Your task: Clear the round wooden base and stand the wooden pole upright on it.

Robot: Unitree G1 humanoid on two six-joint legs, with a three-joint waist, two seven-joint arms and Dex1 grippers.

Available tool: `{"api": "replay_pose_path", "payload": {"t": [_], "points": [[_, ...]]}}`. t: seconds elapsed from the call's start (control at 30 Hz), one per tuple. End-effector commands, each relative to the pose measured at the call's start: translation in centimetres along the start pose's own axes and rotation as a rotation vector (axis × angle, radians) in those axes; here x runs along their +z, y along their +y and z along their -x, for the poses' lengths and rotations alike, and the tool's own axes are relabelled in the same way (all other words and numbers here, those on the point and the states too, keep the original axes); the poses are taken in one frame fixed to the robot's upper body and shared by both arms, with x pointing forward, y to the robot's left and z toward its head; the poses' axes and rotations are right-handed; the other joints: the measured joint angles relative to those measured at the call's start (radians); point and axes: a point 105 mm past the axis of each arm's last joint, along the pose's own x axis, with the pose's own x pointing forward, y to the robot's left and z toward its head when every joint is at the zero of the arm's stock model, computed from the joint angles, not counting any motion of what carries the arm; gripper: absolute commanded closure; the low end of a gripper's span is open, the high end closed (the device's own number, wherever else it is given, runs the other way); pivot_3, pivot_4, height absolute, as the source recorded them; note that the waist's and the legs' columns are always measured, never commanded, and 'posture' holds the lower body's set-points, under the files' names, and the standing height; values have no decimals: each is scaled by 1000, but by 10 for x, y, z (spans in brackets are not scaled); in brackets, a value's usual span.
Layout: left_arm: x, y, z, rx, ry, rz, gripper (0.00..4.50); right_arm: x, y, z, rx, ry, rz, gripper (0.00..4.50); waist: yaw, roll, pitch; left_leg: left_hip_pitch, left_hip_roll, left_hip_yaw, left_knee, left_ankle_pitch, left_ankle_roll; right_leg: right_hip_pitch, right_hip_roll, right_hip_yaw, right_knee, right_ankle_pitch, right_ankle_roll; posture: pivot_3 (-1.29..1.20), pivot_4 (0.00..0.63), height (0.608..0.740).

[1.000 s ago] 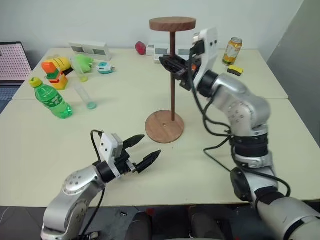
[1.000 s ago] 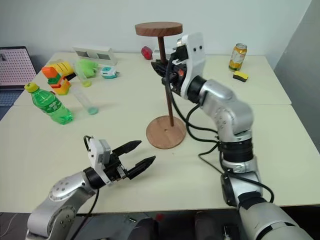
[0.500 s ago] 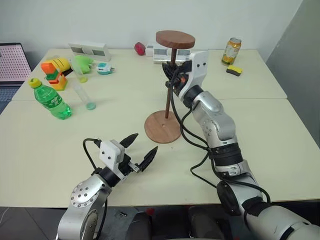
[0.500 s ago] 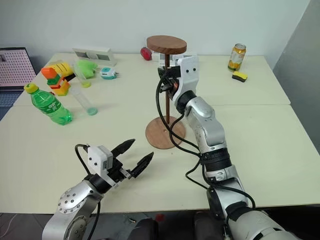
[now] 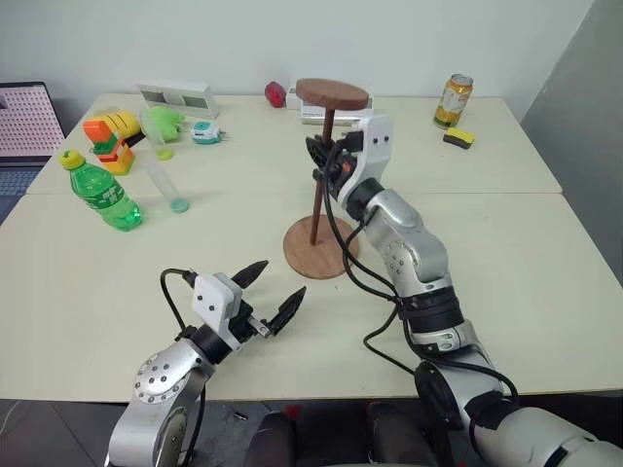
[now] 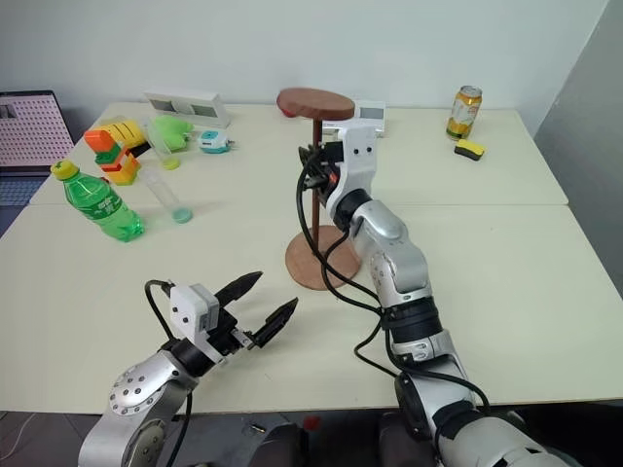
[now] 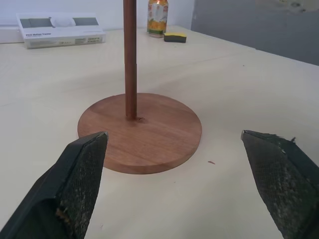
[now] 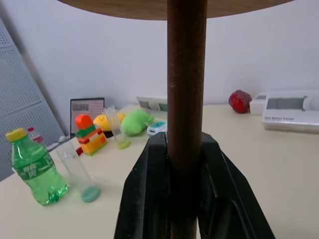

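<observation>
My left gripper (image 7: 174,186) spread wide, wooden pole (image 7: 130,59) standing on round wooden base (image 7: 140,131) — can (image 7: 157,17), white box (image 7: 60,30) at table's (image 7: 239,89) far edge.

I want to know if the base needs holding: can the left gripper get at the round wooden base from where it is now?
Probably yes. The left gripper is open and aimed at the round wooden base, with bare table between them.

A green bottle (image 5: 100,192), clear tube (image 5: 164,186) and toy blocks (image 5: 109,138) lie on the table's (image 5: 506,253) left, a drink can (image 5: 453,99) and yellow block (image 5: 457,138) far right
</observation>
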Motion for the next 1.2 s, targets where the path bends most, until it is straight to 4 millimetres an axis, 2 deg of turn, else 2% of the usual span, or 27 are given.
{"api": "replay_pose_path", "payload": {"t": [0.03,0.37,0.47,0.6,0.87,0.97,1.03,1.2], "points": [[9,4,0,2,-29,-33,0,17,6,2,26,-62,54,4246,0,0,0,0,0,0,0,0,0,0,0,0,0,0,0,0,150,740],[12,9,-4,-4,-36,-41,0,18,-2,2,5,-68,84,4246,0,0,0,0,0,0,0,0,0,0,0,0,0,0,0,0,150,740],[12,8,-4,-9,-38,-38,0,13,2,3,17,-73,101,4246,0,0,0,0,0,0,0,0,0,0,0,0,0,0,0,0,150,740],[13,10,-4,-4,-40,-41,0,-11,10,12,52,-51,133,4246,0,0,0,0,0,0,0,0,0,0,0,0,0,0,0,0,150,740],[14,10,-4,3,-45,-38,0,-31,16,17,63,-22,150,4246,2,0,-1,3,0,0,0,0,0,3,0,0,0,0,0,0,150,740],[14,9,-4,4,-45,-35,0,-63,22,24,86,83,159,4246,2,0,-4,3,0,0,0,0,0,3,0,0,0,0,0,0,150,740],[13,9,-4,5,-42,-35,0,-87,16,29,44,184,108,4246,0,0,-8,6,0,0,-1,0,0,4,0,1,0,0,0,0,150,740],[11,10,-4,16,-28,-32,0,-108,3,37,27,304,145,4246,-1,1,-18,26,0,2,-10,0,0,22,1,2,-6,-1,-1,0,150,740]]}}
